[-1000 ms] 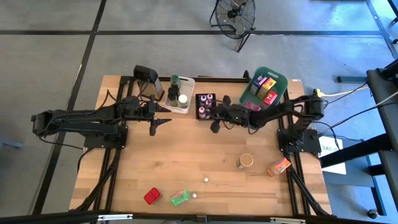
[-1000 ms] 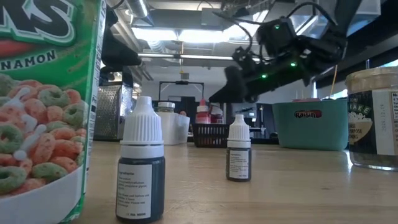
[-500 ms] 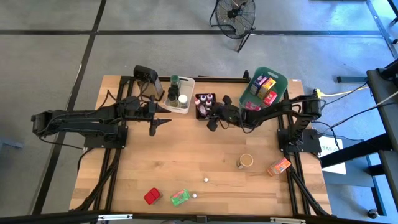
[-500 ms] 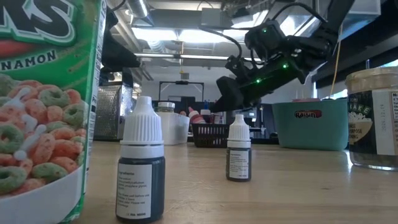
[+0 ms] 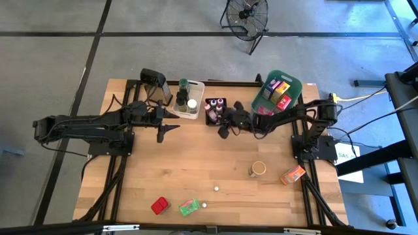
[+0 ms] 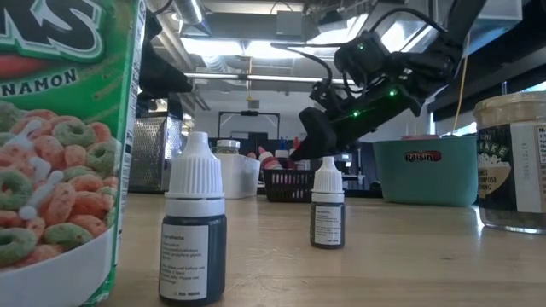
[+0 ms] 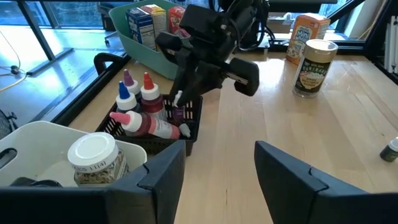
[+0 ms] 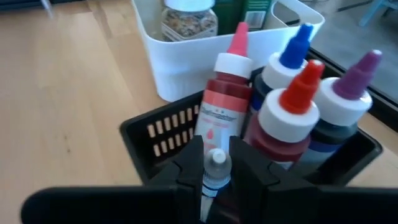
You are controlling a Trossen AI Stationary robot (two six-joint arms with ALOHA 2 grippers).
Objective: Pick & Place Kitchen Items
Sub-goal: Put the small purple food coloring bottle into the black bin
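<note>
My right gripper (image 5: 223, 125) hangs at the black basket (image 5: 214, 111), shut on a tiny white-capped bottle (image 8: 216, 160). The basket holds several squeeze bottles with red, blue, pink and purple caps (image 8: 292, 106). Over the table's left half, beside the white bin (image 5: 190, 99), my left gripper (image 5: 168, 128) stays open with nothing between its fingers (image 7: 163, 177). A jar (image 5: 258, 169), an orange packet (image 5: 292, 175), a red packet (image 5: 159, 205), a green packet (image 5: 189, 207) and two tiny bottles (image 5: 216, 188) rest on the wood. My right gripper pinches the tiny bottle between its two fingers, on the body just below the white cap (image 8: 212, 184). The fingers slant down from the table's right side. The bottle is let down, cap up, into the basket beside the squeeze bottles.
A teal bin (image 5: 292, 85) with boxes stands at the far right. The white bin holds jars (image 7: 92, 157). A grey grater (image 6: 152, 153) stands at the far left. Bare wood lies across the table's middle (image 5: 196, 160).
My right gripper has tipped its fingers lower and sunk a little toward the black basket, still shut on the tiny bottle.
</note>
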